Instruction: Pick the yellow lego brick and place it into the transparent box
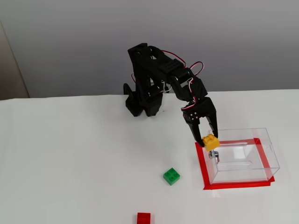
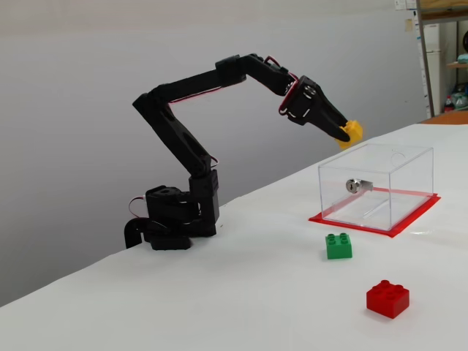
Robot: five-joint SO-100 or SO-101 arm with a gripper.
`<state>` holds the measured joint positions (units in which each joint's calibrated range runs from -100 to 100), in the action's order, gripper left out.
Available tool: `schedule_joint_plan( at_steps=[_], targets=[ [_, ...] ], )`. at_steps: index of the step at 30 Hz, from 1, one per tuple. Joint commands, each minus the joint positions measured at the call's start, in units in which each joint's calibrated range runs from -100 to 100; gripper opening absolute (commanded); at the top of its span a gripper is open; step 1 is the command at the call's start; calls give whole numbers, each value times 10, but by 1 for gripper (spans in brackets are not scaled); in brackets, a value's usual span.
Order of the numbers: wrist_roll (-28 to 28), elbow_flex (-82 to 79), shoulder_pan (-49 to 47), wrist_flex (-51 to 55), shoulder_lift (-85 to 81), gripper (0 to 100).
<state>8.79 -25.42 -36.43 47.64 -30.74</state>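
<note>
My gripper [image 1: 210,138] is shut on the yellow lego brick [image 1: 211,142] and holds it in the air. In a fixed view the brick [image 2: 352,132] hangs above the left top edge of the transparent box [image 2: 387,183], clear of its rim. The gripper [image 2: 346,134] points down and to the right. The box [image 1: 247,158] stands on a red taped rectangle and has a small metal fitting [image 2: 353,186] on its left wall. Nothing lies inside the box.
A green brick [image 1: 172,176] lies on the white table to the left of the box; it also shows in the other fixed view [image 2: 338,246]. A red brick [image 2: 387,298] lies nearer the front edge [image 1: 144,218]. The arm's base [image 2: 175,219] stands at the back.
</note>
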Motion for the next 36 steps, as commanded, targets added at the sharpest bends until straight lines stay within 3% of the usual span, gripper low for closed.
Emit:
schedule_joint_plan(
  at_steps=[1, 10, 17, 23, 36],
  targets=[
    [-1, 55, -26, -8, 30, 7],
    [-3, 190, -83, -8, 136, 6],
    [-3, 196, -118, -11, 152, 7],
    [-33, 169, -169, -79, 153, 7],
    [-29, 156, -142, -77, 153, 7]
  ],
)
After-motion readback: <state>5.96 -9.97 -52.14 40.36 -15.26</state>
